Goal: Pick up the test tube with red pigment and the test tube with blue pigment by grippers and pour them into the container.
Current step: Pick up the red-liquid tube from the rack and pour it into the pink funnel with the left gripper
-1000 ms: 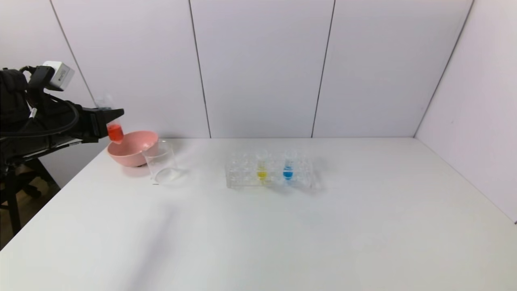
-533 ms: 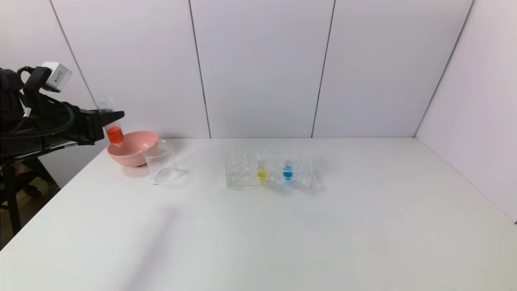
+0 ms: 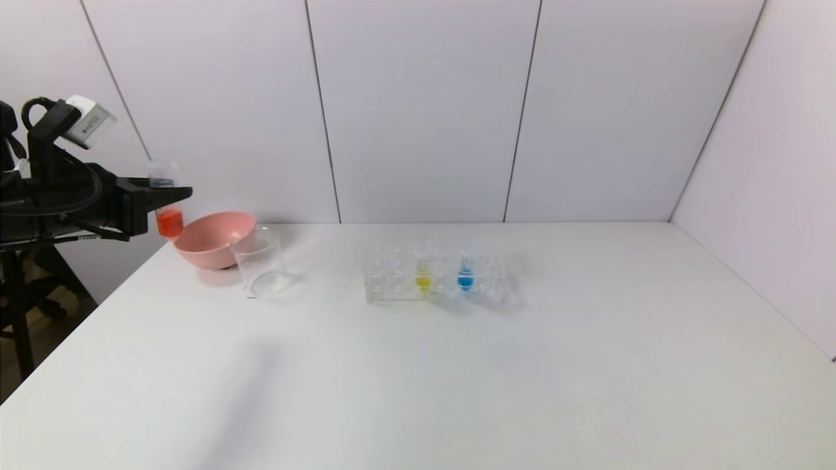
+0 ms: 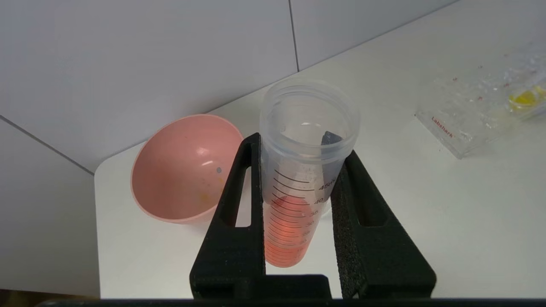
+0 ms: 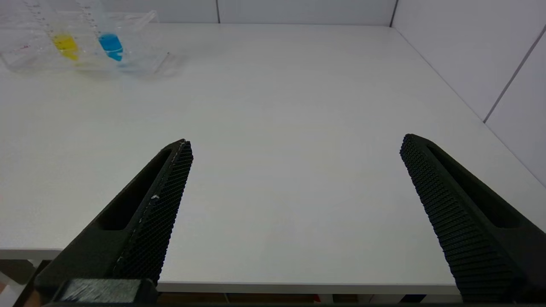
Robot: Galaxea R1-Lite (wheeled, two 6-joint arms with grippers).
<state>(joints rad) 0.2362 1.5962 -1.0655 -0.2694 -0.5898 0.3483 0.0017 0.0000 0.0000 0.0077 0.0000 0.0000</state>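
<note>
Bright, even light; soft faint shadows.

pink bowl (image 4: 183, 170): glossy plastic | table (image 3: 457, 378): matt white | rack (image 3: 437, 277): clear plastic

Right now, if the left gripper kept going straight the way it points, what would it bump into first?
Probably the pink bowl: the left gripper, holding the red test tube, points toward it. Depth is hard to judge.

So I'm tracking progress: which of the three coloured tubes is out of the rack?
The test tube with red pigment: the left gripper holds it upright beside the pink bowl. The yellow tube and blue tube stand in the rack.
</note>
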